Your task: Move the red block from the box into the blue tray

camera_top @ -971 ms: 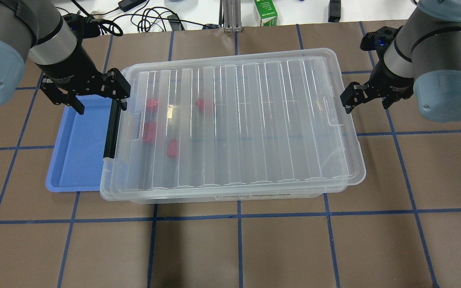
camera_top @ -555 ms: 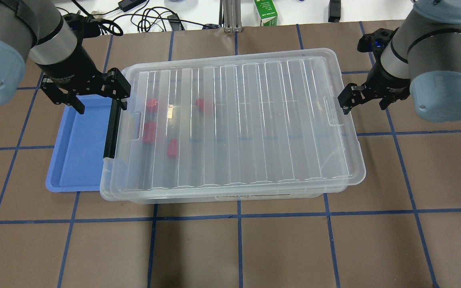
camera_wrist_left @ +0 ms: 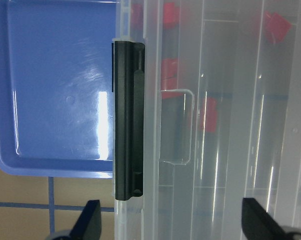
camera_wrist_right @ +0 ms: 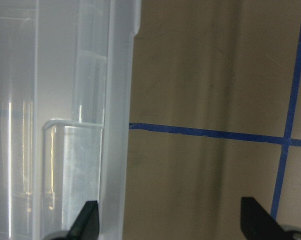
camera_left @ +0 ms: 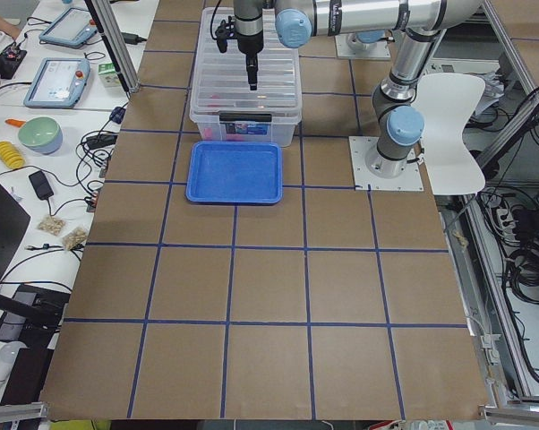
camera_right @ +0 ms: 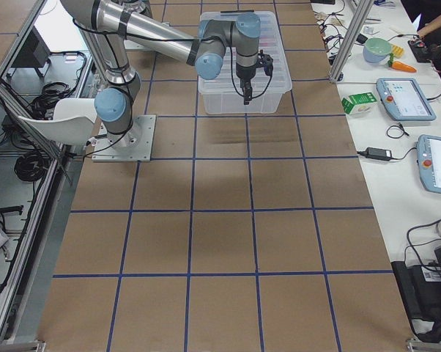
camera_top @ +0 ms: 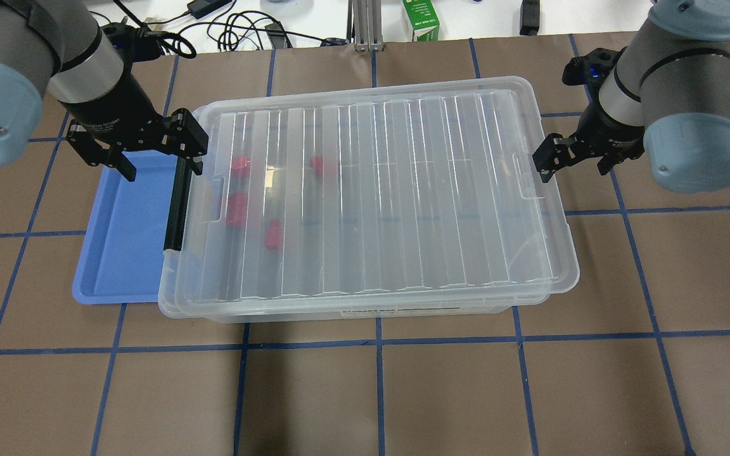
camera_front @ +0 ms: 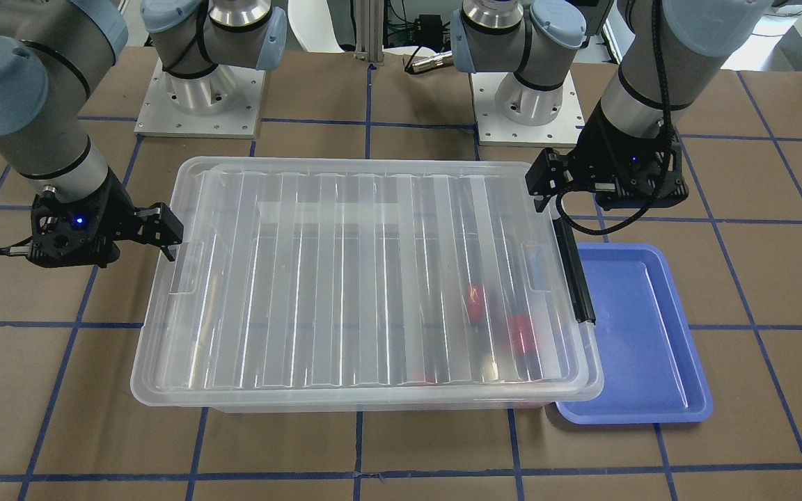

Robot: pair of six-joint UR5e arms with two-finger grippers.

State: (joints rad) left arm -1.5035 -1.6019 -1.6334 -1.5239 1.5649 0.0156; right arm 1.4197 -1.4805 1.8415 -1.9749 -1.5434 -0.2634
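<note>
The brown worktop [camera_top: 377,392], gridded with blue tape, carries everything. The box [camera_top: 365,311] sits across its middle, long side toward me, with the ribbed clear lid [camera_top: 435,190] shut on it. The blue tray [camera_top: 121,253] lies flat just left of the box, its right edge hidden under the box's overhanging rim, and nothing lies in it. The black latch [camera_top: 178,202] runs along the box's left short side, between tray and lid. My left pincer [camera_top: 159,166] hangs over the middle of that latch with its fingers apart and nothing between them: one finger is over the tray's right side, the other over the lid's edge, so the latch falls between them. Whether either finger touches the plastic I cannot tell. My right pincer [camera_top: 575,168] is at the box's right short side, toward the far corner, also spread and holding nothing, one finger over the lid's rim and the other over bare worktop. The red block [camera_top: 272,234] is inside the box under the lid, at the left end near the latch, blurred by the ribs. A chunkier red piece [camera_top: 236,209] lies just left of it, and two more red pieces [camera_top: 240,166] lie farther back.
</note>
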